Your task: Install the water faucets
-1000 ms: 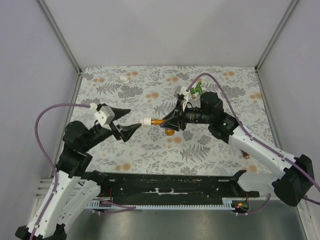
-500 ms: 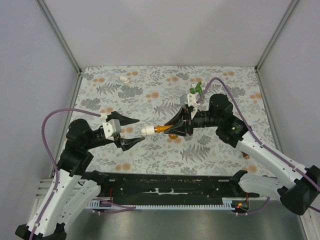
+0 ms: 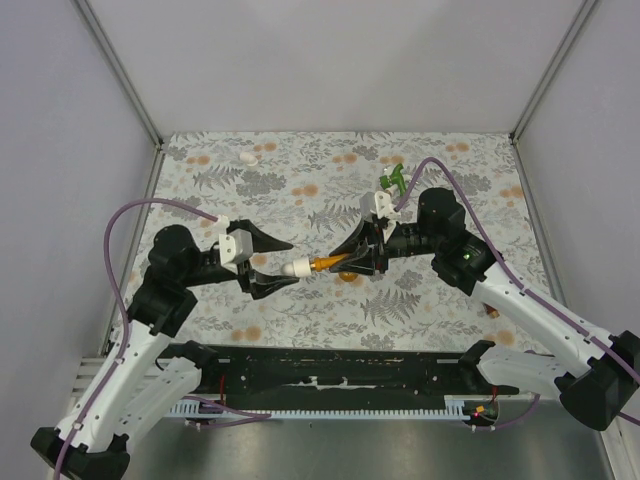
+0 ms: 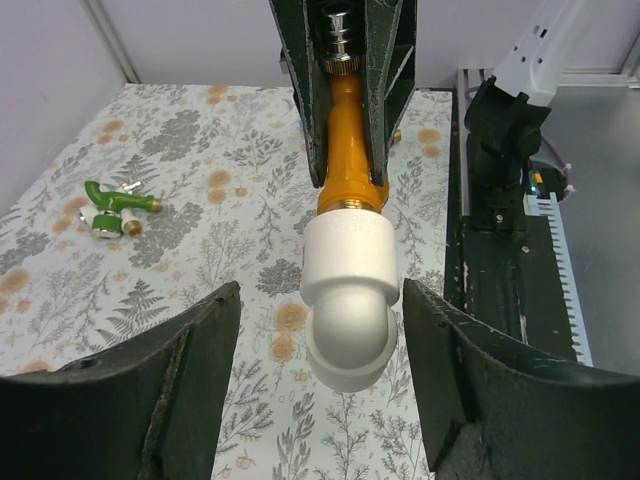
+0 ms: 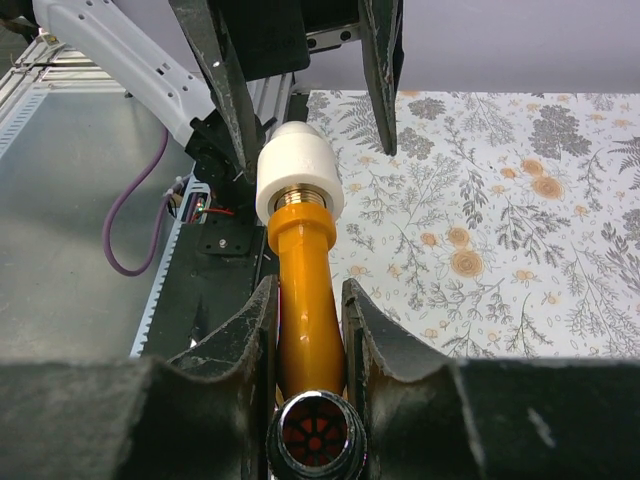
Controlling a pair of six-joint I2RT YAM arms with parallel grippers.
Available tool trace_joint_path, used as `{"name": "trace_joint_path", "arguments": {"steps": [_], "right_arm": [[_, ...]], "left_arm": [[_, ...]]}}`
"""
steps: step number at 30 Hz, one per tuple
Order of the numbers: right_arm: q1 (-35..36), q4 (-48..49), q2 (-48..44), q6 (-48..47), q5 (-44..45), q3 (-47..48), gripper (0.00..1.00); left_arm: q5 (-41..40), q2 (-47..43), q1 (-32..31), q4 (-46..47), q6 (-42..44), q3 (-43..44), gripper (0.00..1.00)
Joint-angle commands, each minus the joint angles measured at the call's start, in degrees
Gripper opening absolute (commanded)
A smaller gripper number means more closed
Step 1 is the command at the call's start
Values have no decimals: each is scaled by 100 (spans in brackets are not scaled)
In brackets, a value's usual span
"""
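Observation:
My right gripper (image 3: 338, 262) is shut on the orange faucet (image 3: 324, 263) and holds it level above the table, pointing left. A white fitting (image 3: 297, 267) caps its brass threaded end. My left gripper (image 3: 292, 263) is open, with one jaw on each side of the white fitting and gaps on both sides. In the left wrist view the white fitting (image 4: 348, 300) hangs between my open fingers (image 4: 190, 360). In the right wrist view my fingers (image 5: 240, 335) clamp the orange faucet (image 5: 305, 290). A green faucet (image 3: 393, 178) lies at the back right. The dark red and blue faucets are out of view.
A loose white fitting (image 3: 247, 157) lies at the back left of the floral mat. A small orange-brown piece (image 3: 492, 311) lies by the right arm. A black rail (image 3: 330, 375) runs along the near edge. Grey walls close in the sides and back.
My left gripper has moved right and stands open around the white fitting. My right gripper has drawn back a little and risen slightly, still holding the orange faucet.

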Motion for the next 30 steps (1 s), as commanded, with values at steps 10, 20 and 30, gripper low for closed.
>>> {"name": "trace_joint_path", "arguments": {"steps": [10,20,30], "right_arm": [[2,794,-60,257,-135,-53,0],[11,811,54,556,-83,-9,0],[20,627,493,3128,453,114,0]], "left_arm": [[311,399,-341,459,-459,-26,65],[417,575,-385,591,-609,-8,37],[-601,75,-420,-401,559,53,2]]}}
